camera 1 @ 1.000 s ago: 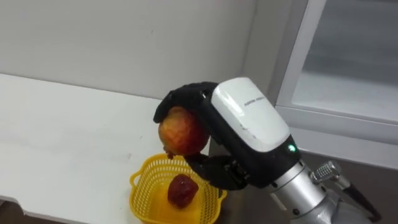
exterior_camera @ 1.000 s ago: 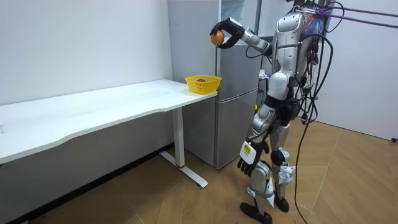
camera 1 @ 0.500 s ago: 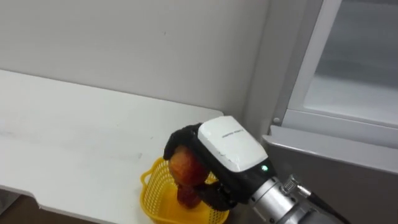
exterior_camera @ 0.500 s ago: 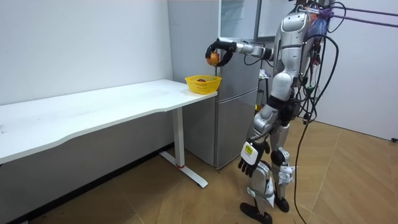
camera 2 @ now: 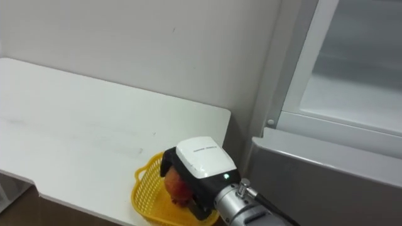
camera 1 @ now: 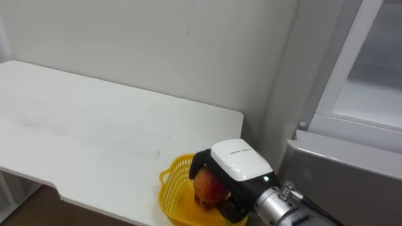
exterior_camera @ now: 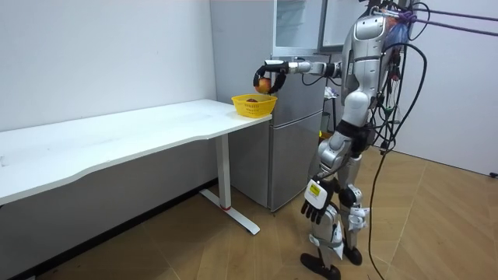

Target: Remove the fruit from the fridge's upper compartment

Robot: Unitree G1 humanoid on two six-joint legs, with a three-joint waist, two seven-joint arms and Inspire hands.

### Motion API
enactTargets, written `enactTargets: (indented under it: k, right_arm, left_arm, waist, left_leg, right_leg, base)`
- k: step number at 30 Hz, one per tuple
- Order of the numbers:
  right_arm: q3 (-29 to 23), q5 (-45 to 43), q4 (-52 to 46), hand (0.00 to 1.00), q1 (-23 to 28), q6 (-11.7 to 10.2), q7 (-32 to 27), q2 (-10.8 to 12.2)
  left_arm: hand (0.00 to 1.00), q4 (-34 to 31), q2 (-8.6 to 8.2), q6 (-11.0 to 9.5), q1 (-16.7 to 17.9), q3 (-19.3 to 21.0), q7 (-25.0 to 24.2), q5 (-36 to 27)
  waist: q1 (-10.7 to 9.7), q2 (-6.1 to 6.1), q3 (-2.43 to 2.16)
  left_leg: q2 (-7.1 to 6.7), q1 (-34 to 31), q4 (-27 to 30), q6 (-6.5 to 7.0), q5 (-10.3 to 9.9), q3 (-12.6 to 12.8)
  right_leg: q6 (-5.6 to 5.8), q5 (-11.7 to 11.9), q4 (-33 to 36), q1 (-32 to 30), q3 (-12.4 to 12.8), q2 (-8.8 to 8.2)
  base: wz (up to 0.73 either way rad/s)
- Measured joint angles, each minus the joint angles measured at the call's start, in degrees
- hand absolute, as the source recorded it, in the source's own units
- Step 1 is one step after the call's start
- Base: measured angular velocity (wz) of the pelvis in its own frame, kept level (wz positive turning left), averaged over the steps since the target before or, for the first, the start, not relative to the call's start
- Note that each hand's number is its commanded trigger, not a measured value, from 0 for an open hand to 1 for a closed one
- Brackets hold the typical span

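My right hand [camera 1: 235, 164] is shut on a round red-orange fruit [camera 1: 208, 186], with the palm facing down. It holds the fruit just above the inside of a yellow mesh basket [camera 1: 168, 182] that sits on the near right corner of the white table [camera 1: 94, 138]. In the room view the right hand [exterior_camera: 268, 74] reaches out level from my shoulder over the basket [exterior_camera: 254, 105], in which a darker red fruit [exterior_camera: 250, 99] lies. My left hand [exterior_camera: 313, 204] hangs open beside my thigh. I stand in front of the fridge.
The grey fridge [exterior_camera: 296, 117] stands right of the table, against the wall. Its upper door [camera 1: 342, 69] is open and the pale inside shows. The table's long top stretches away to my left.
My right hand has come down with the fruit from about shoulder height to just over the basket. The eye view has tilted down and to the left with it.
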Motion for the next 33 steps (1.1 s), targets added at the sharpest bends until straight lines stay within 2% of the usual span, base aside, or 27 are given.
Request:
enactTargets:
  k: [6,9,12,18,19,20,21,22,33]
  right_arm:
    - [0.0,0.03,2.69,1.0,-0.01,0.46,-0.01,-0.05]
    - [0.0,-0.5,2.71,1.0,-0.01,0.46,-0.01,-0.05]
    - [0.0,-1.24,2.88,1.0,-0.01,0.47,-0.01,-0.05]
    - [0.0,-1.25,3.77,1.0,-0.01,0.45,-0.01,-0.05]
    - [0.0,-1.25,3.84,0.8,-0.01,0.45,-0.01,-0.05]
    - [0.0,-1.25,3.84,0.37,-0.01,0.45,-0.01,-0.05]
    - [0.0,-1.24,3.85,0.03,-0.01,0.45,-0.01,-0.05]
    - [0.0,-1.23,3.87,0.0,-0.01,0.44,-0.01,-0.05]
    - [0.0,-0.95,4.14,0.0,-0.01,0.39,-0.01,-0.03]
  left_arm:
    - [0.0,0.0,0.03,1.06,-0.4,0.0,0.0,-0.02]
    - [0.0,0.0,0.02,1.11,-0.45,0.0,-0.03,0.0]
    - [0.0,0.0,0.02,1.13,-0.45,0.0,0.02,-0.12]
    - [0.0,0.01,0.02,1.12,-0.62,-0.03,0.41,-0.16]
    - [0.0,0.01,0.02,1.12,-0.67,-0.03,0.56,-0.17]
    - [0.0,0.01,0.02,1.12,-0.69,-0.03,0.58,-0.17]
    - [0.0,0.04,0.02,1.11,-0.77,-0.05,0.59,-0.17]
    - [0.0,0.07,0.02,1.11,-0.82,-0.07,0.57,-0.18]
    - [0.0,1.23,0.01,1.14,-0.85,-0.39,0.53,-0.23]
  waist:
    - [-0.08,0.07,0.25]
    - [-0.01,0.07,0.25]
    - [-0.1,0.03,0.22]
    - [-0.12,0.0,0.2]
    - [-0.14,0.0,0.2]
    - [-0.15,0.03,0.22]
    - [-0.17,0.01,0.21]
    - [-0.19,0.07,0.24]
    - [-0.21,0.22,0.36]
  left_leg:
    - [-0.27,-0.02,-0.35,0.14,0.08,-0.31]
    - [-0.27,-0.04,-0.59,0.13,0.08,-0.4]
    - [-0.27,0.05,-0.63,0.14,0.11,-0.5]
    - [-0.31,0.11,-0.65,0.17,0.16,-0.52]
    - [-0.31,0.12,-0.69,0.18,0.16,-0.52]
    - [-0.31,0.12,-0.7,0.17,0.16,-0.51]
    - [-0.31,0.13,-0.72,0.17,0.16,-0.52]
    - [-0.32,0.13,-0.72,0.17,0.16,-0.52]
    - [-0.44,0.14,-0.78,0.19,0.17,-0.52]
  right_leg:
    - [0.14,-0.08,-0.01,-0.01,0.01,-0.15]
    - [0.16,-0.1,-0.01,-0.03,-0.02,-0.12]
    - [0.17,-0.1,-0.01,-0.03,-1.07,-0.22]
    - [0.18,-0.11,-0.02,-0.1,-1.1,-0.32]
    - [0.18,-0.11,-0.02,-0.12,-1.1,-0.37]
    - [0.18,-0.11,-0.03,-0.12,-1.1,-0.45]
    - [0.19,-0.12,-0.03,-0.11,-1.15,-0.64]
    - [0.21,-0.13,-0.03,-0.1,-1.24,-0.67]
    - [0.38,-0.23,0.0,0.0,-1.62,-0.85]
  base:
    - [0.02]
    - [0.0]
    - [0.02]
    - [0.01]
    - [0.0]
    - [0.0]
    - [0.0]
    - [0.0]
    - [0.0]
